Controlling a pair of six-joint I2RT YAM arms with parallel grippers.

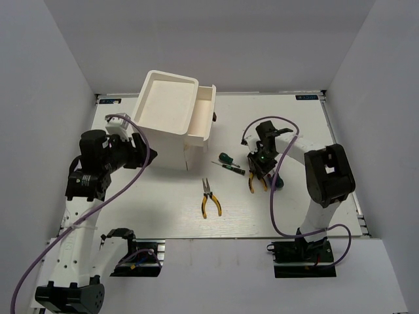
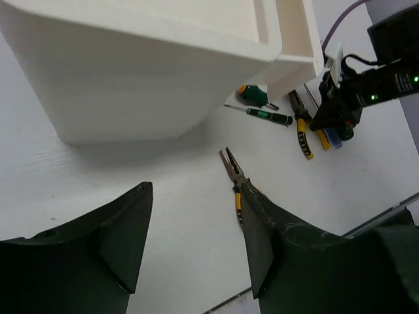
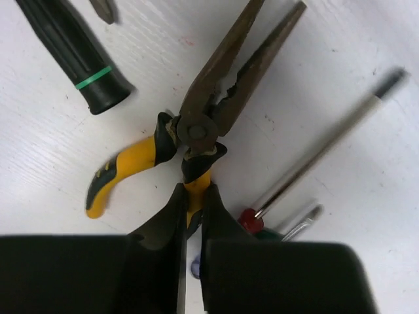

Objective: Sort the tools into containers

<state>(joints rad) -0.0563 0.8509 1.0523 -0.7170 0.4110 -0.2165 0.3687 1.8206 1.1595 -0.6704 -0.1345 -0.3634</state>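
Two pliers point(image 1: 210, 198) show, one handle pinched by right tool point(image 3: 194, 199).

Two pliers with yellow-and-black handles are in view: the left pliers point(image 1: 210, 198) at lower centre of the top view and the right pliers point(image 1: 251, 183) just to their right. There are four screwdrivers. A stubby green screwdriver point(image 1: 226, 157) and a thin black screwdriver point(image 1: 233, 169) lie at centre. A long-shafted screwdriver point(image 3: 327, 140) and a short silver-tipped screwdriver point(image 3: 302, 220) show at the lower right of the right wrist view. There is one white cabinet point(image 1: 167, 108), upper left of centre, with one drawer point(image 1: 203, 112) pulled out.
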